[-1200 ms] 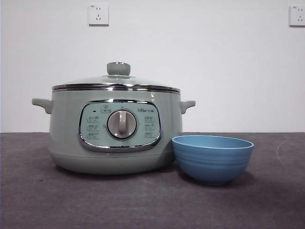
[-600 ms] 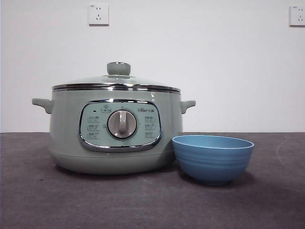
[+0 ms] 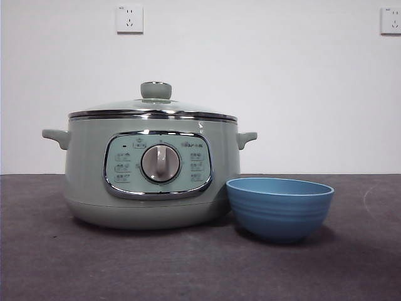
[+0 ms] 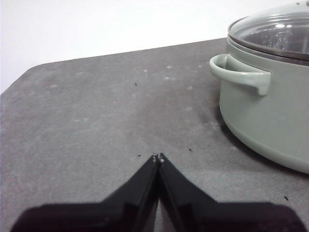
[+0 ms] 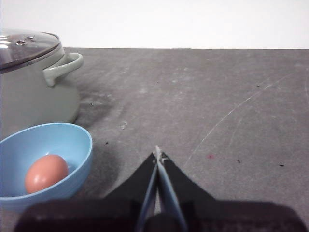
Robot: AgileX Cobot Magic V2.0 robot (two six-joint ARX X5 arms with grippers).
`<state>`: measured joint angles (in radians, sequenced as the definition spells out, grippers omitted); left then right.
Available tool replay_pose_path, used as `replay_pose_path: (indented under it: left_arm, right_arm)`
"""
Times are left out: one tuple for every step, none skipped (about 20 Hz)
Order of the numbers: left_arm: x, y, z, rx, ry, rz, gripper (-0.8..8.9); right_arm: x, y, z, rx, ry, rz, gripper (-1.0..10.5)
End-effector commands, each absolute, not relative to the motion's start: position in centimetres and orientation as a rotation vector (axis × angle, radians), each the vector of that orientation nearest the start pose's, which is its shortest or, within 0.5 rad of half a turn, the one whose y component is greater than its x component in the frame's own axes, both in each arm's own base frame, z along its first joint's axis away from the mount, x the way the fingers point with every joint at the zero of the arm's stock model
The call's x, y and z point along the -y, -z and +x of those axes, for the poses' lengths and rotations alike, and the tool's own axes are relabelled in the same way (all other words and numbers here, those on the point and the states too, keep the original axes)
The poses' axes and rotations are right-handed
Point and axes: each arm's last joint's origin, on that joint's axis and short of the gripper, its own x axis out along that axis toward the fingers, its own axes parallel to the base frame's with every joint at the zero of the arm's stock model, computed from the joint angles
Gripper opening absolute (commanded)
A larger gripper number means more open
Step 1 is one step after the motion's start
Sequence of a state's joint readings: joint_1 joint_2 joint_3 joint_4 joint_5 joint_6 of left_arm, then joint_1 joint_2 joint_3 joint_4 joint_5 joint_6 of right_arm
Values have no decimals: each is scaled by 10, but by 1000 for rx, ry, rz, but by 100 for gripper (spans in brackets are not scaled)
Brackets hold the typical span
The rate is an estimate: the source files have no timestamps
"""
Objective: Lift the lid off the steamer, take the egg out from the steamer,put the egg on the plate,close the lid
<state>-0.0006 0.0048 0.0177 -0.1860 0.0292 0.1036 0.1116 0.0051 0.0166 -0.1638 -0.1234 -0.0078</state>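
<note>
The pale green steamer (image 3: 147, 172) stands left of centre on the table, and its glass lid (image 3: 152, 108) with the green knob sits closed on top. The steamer (image 4: 270, 106) and lid (image 4: 275, 31) also show in the left wrist view, and the steamer (image 5: 34, 92) shows again in the right wrist view. Right beside the pot stands the blue plate (image 3: 279, 208), a small deep bowl. In the right wrist view a brown egg (image 5: 46, 173) lies inside the plate (image 5: 72, 140). My left gripper (image 4: 158, 157) is shut and empty, away from the pot's handle. My right gripper (image 5: 157, 153) is shut and empty, beside the plate.
Two wall sockets (image 3: 129, 19) hang on the white wall behind. The dark grey table (image 3: 200, 269) bears faint scratches and specks. No arm appears in the front view.
</note>
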Motion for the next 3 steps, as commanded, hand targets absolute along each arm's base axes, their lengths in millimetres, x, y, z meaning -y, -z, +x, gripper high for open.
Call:
replay_pose_path:
  left_arm:
    - [1, -147, 96, -181, 35, 94, -3]
    - [1, -147, 96, -181, 35, 94, -3]
    - [1, -147, 96, -181, 35, 94, -3]
  right_arm:
    - [-14, -148, 95, -173, -235, -5, 1]
    - [-14, -148, 95, -173, -235, -5, 1]
    - [-14, -148, 95, -173, -235, -5, 1]
